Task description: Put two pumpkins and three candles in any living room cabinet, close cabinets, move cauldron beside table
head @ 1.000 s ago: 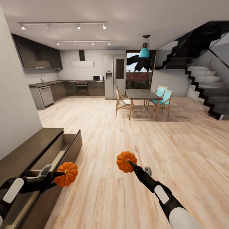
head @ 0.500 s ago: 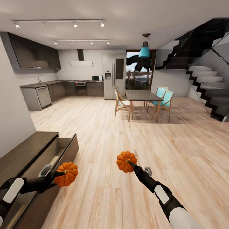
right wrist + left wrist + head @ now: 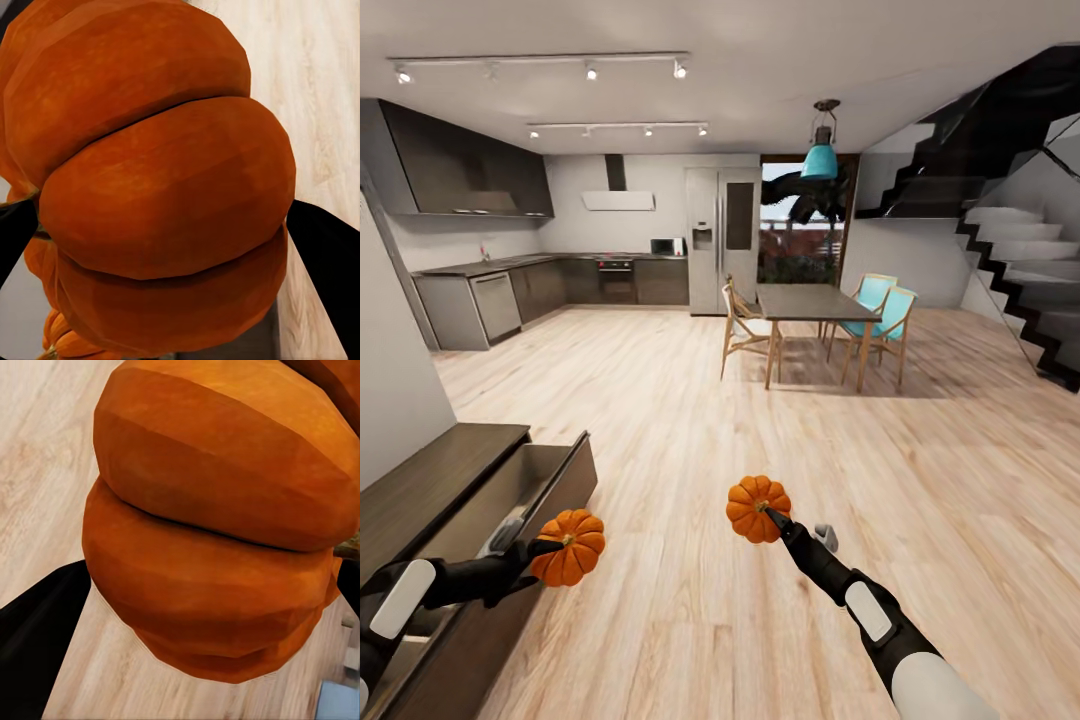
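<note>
Ahead, wide floor point(image 3: 760, 420) beside cabinet point(image 3: 450, 480).

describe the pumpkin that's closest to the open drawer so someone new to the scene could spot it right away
Find the long dark-brown cabinet low against the left wall, with its pale-lined drawer pulled open. At the drawer's outer front edge, the left gripper holds an orange ribbed pumpkin in the air. Unlike the other pumpkin, which the right gripper holds over bare floor, this one hangs beside the cabinet.
</note>
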{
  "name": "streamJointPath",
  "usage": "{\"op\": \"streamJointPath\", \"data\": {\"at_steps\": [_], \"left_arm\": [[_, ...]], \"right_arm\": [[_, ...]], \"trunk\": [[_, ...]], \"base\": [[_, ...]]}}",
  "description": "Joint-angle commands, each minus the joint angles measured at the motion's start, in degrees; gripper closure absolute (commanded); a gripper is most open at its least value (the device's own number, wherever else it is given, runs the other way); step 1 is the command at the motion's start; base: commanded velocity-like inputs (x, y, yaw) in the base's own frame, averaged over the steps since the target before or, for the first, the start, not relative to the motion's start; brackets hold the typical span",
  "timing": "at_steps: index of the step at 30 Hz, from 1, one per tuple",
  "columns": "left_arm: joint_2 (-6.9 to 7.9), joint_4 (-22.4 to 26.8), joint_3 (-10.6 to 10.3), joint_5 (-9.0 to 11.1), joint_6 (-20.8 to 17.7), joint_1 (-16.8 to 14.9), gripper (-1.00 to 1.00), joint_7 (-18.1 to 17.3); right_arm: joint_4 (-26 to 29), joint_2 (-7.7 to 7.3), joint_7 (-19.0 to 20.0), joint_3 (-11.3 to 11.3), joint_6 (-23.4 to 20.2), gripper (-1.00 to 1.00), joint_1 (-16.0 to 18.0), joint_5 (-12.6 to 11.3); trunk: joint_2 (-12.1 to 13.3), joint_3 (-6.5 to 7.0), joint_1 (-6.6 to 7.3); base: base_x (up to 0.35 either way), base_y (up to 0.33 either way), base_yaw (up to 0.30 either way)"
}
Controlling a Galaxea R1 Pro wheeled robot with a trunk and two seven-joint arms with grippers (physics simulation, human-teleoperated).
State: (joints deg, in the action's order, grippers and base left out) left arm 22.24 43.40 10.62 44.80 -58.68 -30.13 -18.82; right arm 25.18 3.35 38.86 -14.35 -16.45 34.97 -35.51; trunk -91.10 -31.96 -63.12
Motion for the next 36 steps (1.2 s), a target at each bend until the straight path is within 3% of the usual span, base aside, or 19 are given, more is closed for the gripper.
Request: {"op": "streamJointPath", "data": {"at_steps": [1, 13, 36], "left_arm": [[0.0, 0.0, 0.0, 0.7, -0.1, 0.0, 1.0, 0.1], [0.0, 0.0, 0.0, 0.6, -0.1, 0.0, 1.0, 0.1], [-0.09, 0.0, 0.0, 0.7, 0.0, 0.0, 1.0, 0.2]], "right_arm": [[0.0, 0.0, 0.0, -0.1, -0.1, 1.0, 0.0, -0.3], [0.0, -0.01, 0.1, -0.1, -0.1, 1.0, 0.0, -0.4], [0.0, -0.01, 0.1, -0.1, 0.2, 1.0, 0.0, -0.3]], "trunk": [[0.0, 0.01, 0.0], [0.0, 0.01, 0.0], [0.0, 0.1, 0.0]], "base": [[0.303, -0.136, 0.157], [0.306, -0.08, 0.143], [0.315, -0.008, -0.026]]}}
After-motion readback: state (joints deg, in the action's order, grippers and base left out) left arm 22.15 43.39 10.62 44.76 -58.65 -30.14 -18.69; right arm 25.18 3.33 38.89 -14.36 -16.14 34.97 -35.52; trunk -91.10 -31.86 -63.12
